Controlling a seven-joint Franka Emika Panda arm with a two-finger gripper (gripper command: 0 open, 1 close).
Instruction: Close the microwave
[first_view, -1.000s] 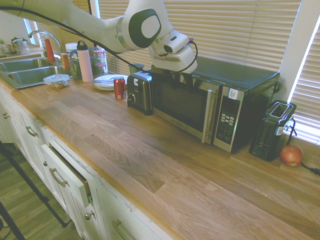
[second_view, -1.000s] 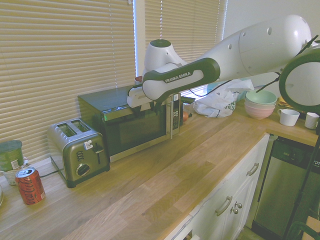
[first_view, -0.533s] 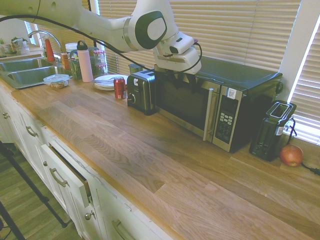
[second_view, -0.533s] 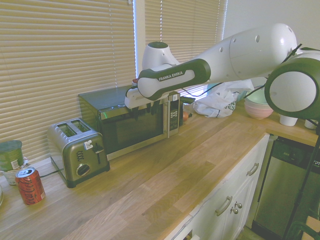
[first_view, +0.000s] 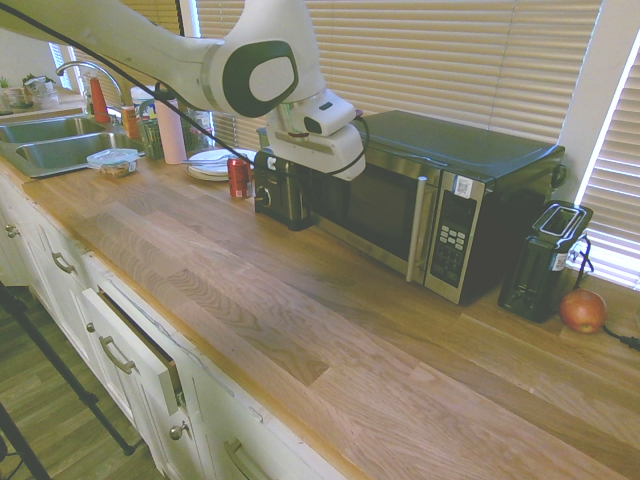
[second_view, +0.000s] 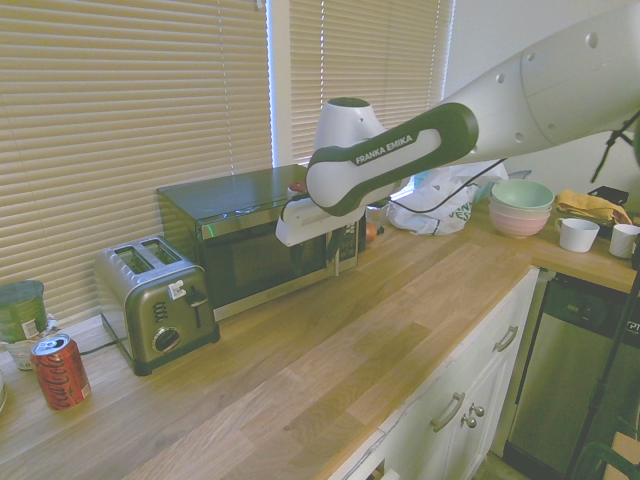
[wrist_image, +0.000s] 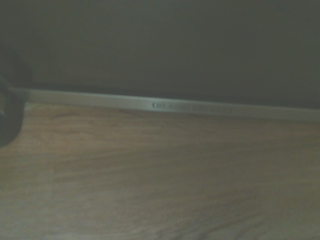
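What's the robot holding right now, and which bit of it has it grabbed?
Nothing that I can see: no held thing shows at the tool. It's in front of the microwave, away from the silver handle.

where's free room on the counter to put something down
Bare wood runs along the counter's front, from before the can past the microwave. It's crowded at the back: can, plates and toaster, and the black toaster beside the apple.

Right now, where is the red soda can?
In the first exterior view, the red can stands on the wooden counter, left of the black-and-chrome toaster, beside the white plates.
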